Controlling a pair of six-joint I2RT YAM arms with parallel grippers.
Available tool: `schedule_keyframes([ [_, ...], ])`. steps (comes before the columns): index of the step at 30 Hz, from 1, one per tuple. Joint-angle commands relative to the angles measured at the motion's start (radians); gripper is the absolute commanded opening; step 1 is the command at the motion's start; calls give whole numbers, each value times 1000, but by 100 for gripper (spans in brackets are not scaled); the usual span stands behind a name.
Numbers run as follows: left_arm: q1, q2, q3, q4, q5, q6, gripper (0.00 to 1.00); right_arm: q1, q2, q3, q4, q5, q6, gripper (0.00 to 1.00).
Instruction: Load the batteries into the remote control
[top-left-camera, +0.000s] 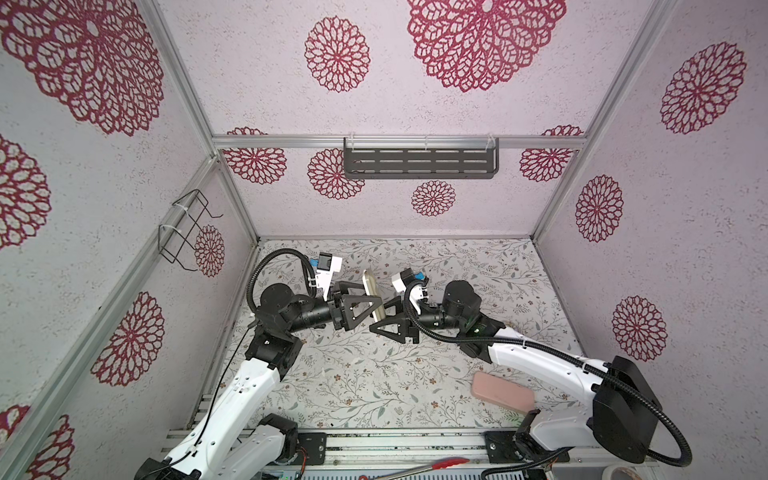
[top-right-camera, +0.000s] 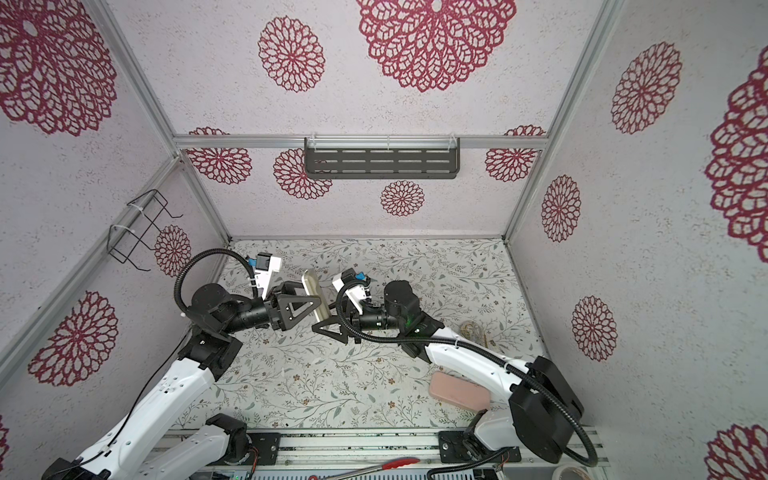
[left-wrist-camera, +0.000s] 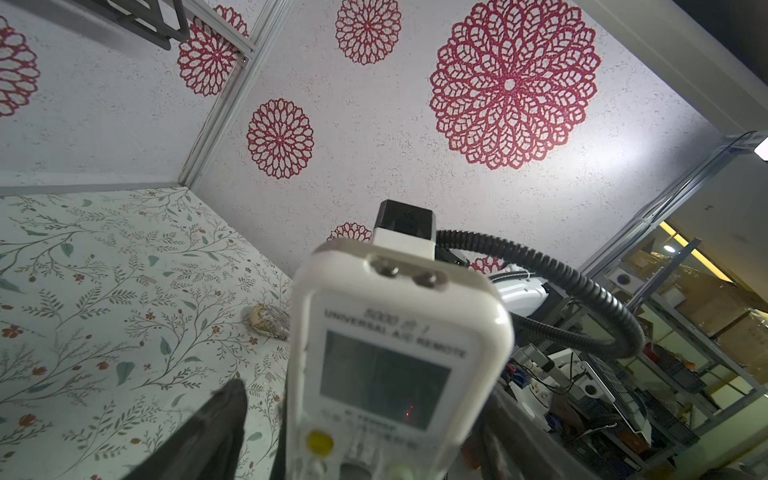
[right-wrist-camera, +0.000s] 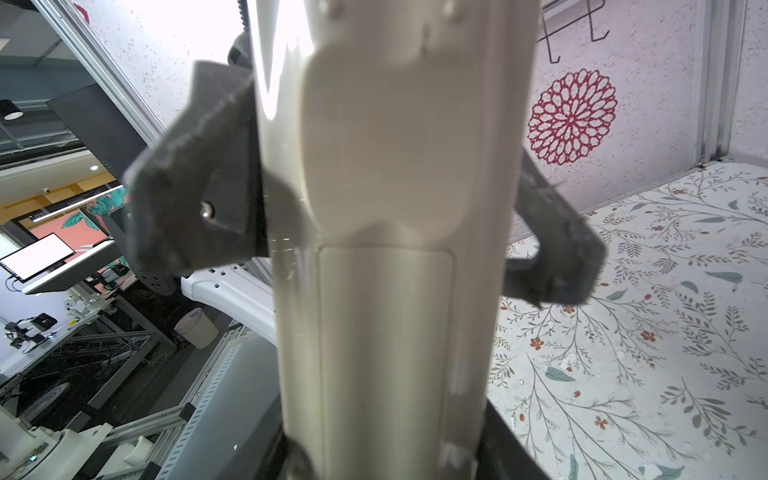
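Note:
The remote control (top-left-camera: 371, 291) (top-right-camera: 314, 291) is held on edge above the middle of the table, between both grippers. My right gripper (top-left-camera: 380, 318) (right-wrist-camera: 382, 457) is shut on its near end, and its plain beige back (right-wrist-camera: 386, 249) with the closed cover fills the right wrist view. My left gripper (top-left-camera: 372, 296) (left-wrist-camera: 365, 415) straddles the remote higher up. Its display side (left-wrist-camera: 390, 365) faces the left wrist camera. One finger (left-wrist-camera: 216, 424) stands a little off the remote's edge, so the jaws are open around it. The batteries are out of view.
A pink oblong pad (top-left-camera: 503, 392) (top-right-camera: 459, 390) lies at the front right under the right arm. A small patterned lump (top-right-camera: 471, 330) (left-wrist-camera: 268, 320) sits at the right. A dark shelf (top-left-camera: 419, 162) hangs on the back wall and a wire rack (top-left-camera: 187, 228) on the left wall.

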Motion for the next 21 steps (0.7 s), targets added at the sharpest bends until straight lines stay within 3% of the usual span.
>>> schedule_keyframes([
  [1, -12, 8, 16, 24, 17, 14, 77, -3, -27, 11, 89, -27, 16, 3],
  [10, -20, 14, 25, -1, 17, 28, 42, -5, -21, 14, 90, -28, 15, 3],
  [13, -23, 18, 30, -21, 12, 39, 24, -5, -18, 14, 87, -25, 16, 3],
  [16, -24, 23, 32, -34, 6, 40, 16, -4, -24, 8, 83, -14, 13, 7],
  [19, -26, 25, 35, -40, -3, 41, 14, -5, -30, 11, 44, 14, -2, 23],
  [21, -26, 22, 45, -70, -26, 54, 12, -5, -36, 19, -17, 48, -26, 44],
])
